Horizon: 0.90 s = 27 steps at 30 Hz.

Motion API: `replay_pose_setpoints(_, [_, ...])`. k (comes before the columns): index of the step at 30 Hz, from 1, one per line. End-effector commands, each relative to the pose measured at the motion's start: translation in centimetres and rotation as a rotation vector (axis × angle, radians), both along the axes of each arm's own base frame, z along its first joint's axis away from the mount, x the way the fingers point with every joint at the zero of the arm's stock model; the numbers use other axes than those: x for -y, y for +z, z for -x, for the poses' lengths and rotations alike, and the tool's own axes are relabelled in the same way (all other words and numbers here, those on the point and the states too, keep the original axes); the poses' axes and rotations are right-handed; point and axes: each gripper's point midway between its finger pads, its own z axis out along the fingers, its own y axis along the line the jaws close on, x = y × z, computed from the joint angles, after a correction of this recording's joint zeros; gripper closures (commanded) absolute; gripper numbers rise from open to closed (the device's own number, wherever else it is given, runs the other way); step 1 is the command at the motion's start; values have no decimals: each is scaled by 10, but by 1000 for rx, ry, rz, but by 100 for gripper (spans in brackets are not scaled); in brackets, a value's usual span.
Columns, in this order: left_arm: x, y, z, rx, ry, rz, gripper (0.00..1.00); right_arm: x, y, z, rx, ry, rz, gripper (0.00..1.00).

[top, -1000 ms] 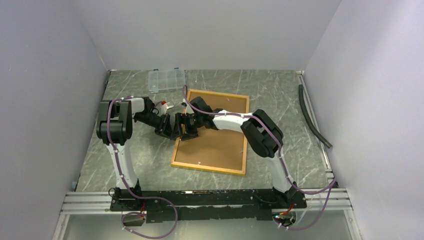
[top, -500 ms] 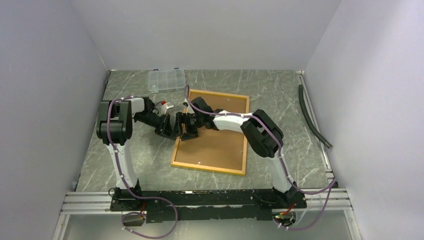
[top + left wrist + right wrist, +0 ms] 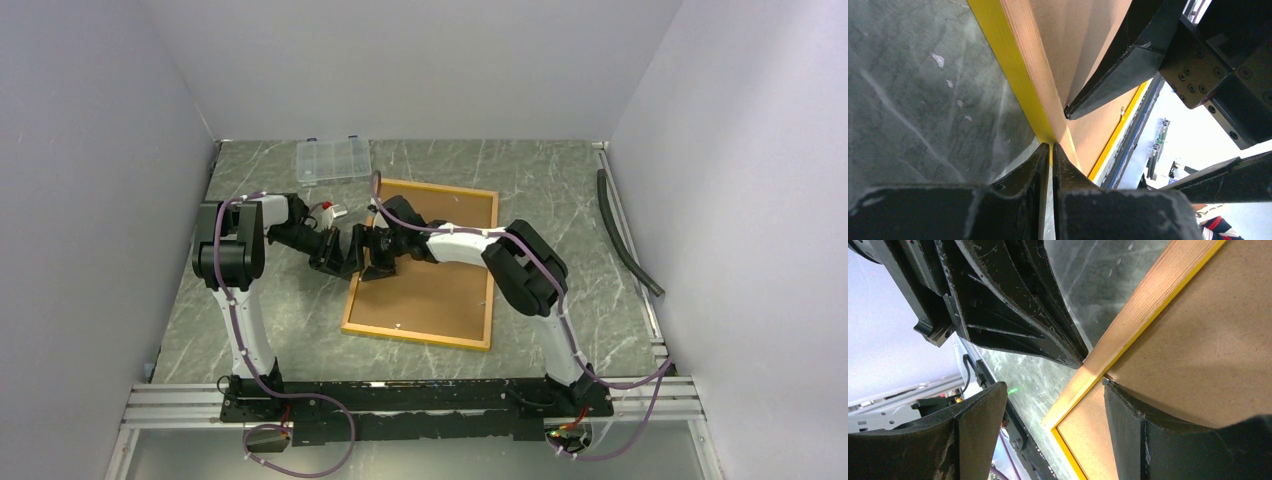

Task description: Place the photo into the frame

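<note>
Frame (image 3: 415, 337), rectangular, pale wood edged yellow-orange, lies back-up on the grey worktop (image 3: 908, 100); its rail runs between the wide-spread fingers of the right gripper (image 3: 1053, 385), probably for prising. Left gripper (image 3: 1050, 146), pinched narrow against that rail, likely braces it.

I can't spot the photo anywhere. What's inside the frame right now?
A plain brown board fills the frame. Whether the photo lies beneath it cannot be seen; the board covers everything under it.
</note>
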Motion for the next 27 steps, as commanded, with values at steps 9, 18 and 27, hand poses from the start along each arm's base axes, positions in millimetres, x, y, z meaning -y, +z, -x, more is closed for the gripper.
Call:
replay_pose_setpoints(9, [12,14,-3,67,-32,36,88,-12,20,18,91,-4,-75,23])
replay_pose_setpoints(18, [11,17,-1,64,-34,40,88,-9,31,6,120,-3,-79,22])
replay_pose_setpoints(27, [-5,34,-4,147,-62,-7,85,132,106,-83,337,-323,75,0])
